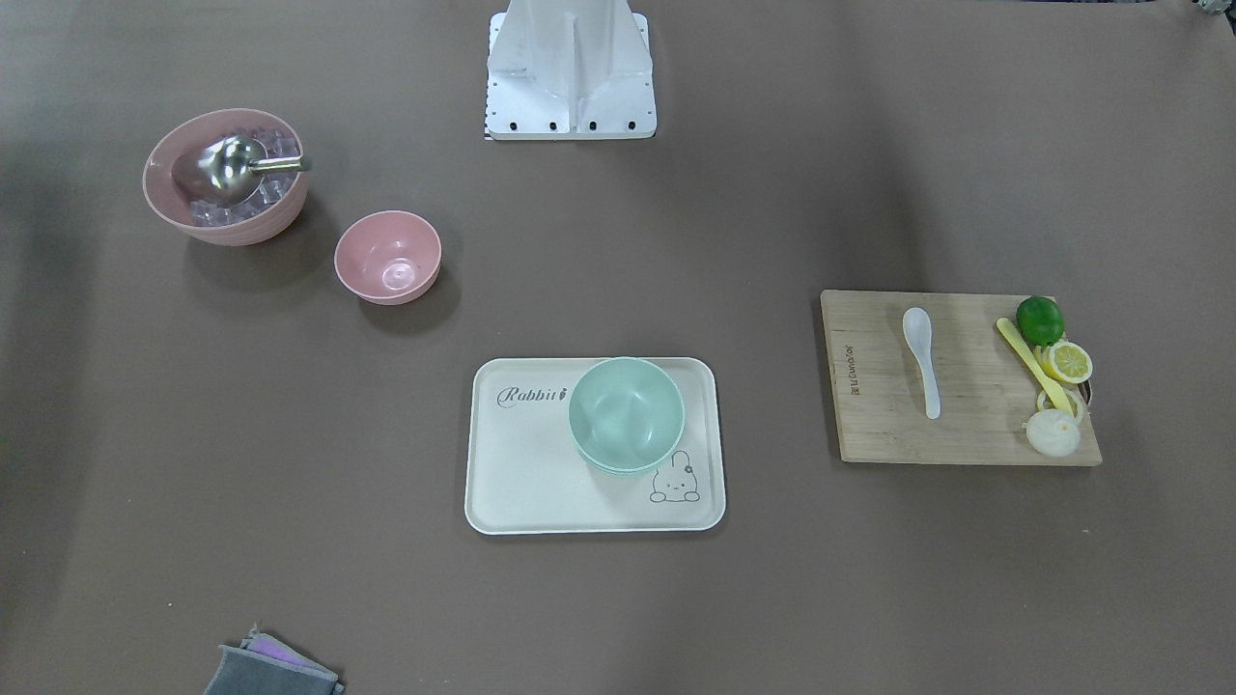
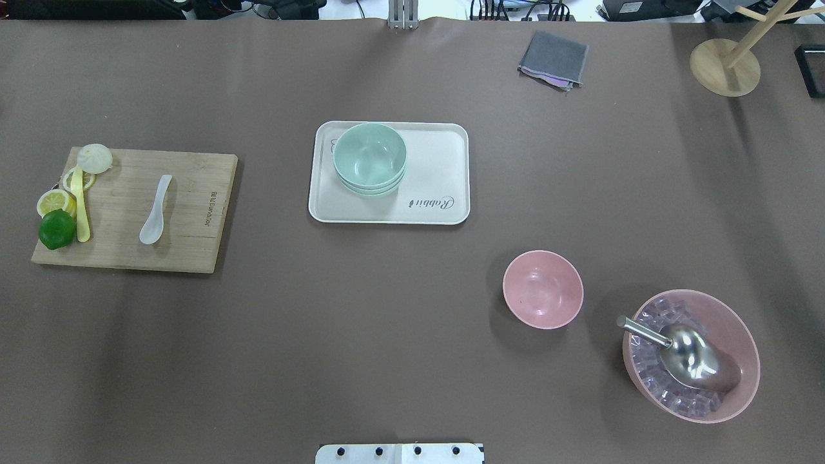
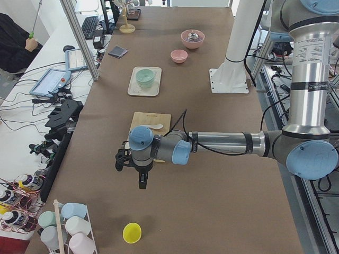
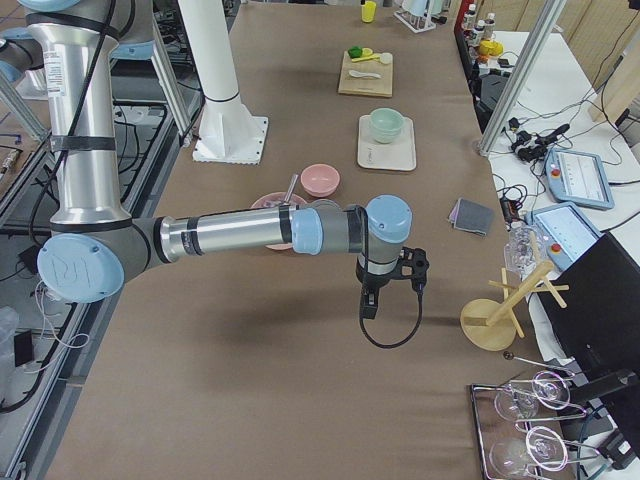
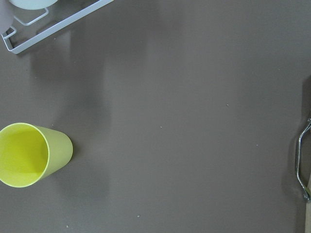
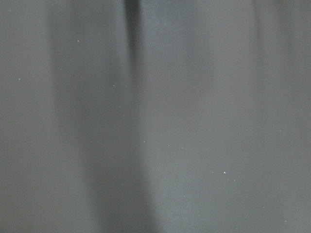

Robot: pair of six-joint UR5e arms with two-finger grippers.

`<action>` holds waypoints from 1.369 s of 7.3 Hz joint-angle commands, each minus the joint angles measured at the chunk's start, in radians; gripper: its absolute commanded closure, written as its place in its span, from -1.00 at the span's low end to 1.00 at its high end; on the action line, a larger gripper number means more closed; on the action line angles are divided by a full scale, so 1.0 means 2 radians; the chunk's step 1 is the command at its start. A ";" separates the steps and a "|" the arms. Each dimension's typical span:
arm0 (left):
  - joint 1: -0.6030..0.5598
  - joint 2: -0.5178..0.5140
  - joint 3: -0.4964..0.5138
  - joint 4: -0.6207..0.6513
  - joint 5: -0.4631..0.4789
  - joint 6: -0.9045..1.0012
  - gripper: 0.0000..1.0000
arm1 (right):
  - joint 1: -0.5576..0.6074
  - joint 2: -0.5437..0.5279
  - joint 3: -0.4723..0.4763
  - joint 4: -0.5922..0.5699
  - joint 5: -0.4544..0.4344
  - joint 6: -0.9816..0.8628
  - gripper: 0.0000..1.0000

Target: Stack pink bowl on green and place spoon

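Observation:
A small pink bowl (image 1: 388,257) (image 2: 543,289) stands empty on the brown table. A green bowl (image 1: 626,413) (image 2: 369,156), the top of a short stack, sits on a white tray (image 1: 521,473) (image 2: 438,161). A white spoon (image 1: 922,357) (image 2: 155,211) lies on a wooden cutting board (image 1: 869,425) (image 2: 193,245). My left gripper (image 3: 141,177) hangs over bare table, just beyond the board's outer end. My right gripper (image 4: 368,300) hangs over bare table beyond the ice bowl. Both show only in side views, so I cannot tell if they are open or shut.
A large pink bowl (image 1: 225,176) (image 2: 691,354) holds ice cubes and a metal scoop. A lime (image 2: 57,229), lemon slices and a yellow knife lie on the board. A grey cloth (image 2: 554,59), a wooden stand (image 2: 725,64) and a yellow cup (image 5: 29,154) stand about.

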 commanded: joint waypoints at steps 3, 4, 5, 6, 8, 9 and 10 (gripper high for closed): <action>0.000 -0.004 -0.003 -0.007 -0.006 0.001 -0.96 | 0.000 -0.002 -0.002 0.000 0.003 0.001 -1.00; 0.000 -0.007 0.000 -0.009 -0.004 0.001 -0.96 | 0.000 -0.002 -0.001 0.001 0.003 0.001 -1.00; 0.001 -0.010 0.000 -0.009 -0.005 0.001 -0.96 | 0.000 0.000 -0.002 0.001 0.003 0.001 -1.00; 0.001 -0.008 -0.002 -0.010 -0.006 0.000 -0.96 | 0.000 0.000 -0.002 0.001 0.003 0.001 -1.00; 0.001 -0.005 -0.003 -0.010 -0.007 0.000 -0.96 | 0.000 -0.001 0.001 0.001 0.006 0.002 -1.00; 0.001 -0.007 -0.001 -0.009 -0.006 0.001 -0.96 | 0.000 0.000 0.005 0.001 0.009 0.010 -1.00; 0.001 -0.005 -0.003 -0.009 -0.006 0.001 -0.96 | -0.001 0.000 0.002 0.002 0.009 0.015 -1.00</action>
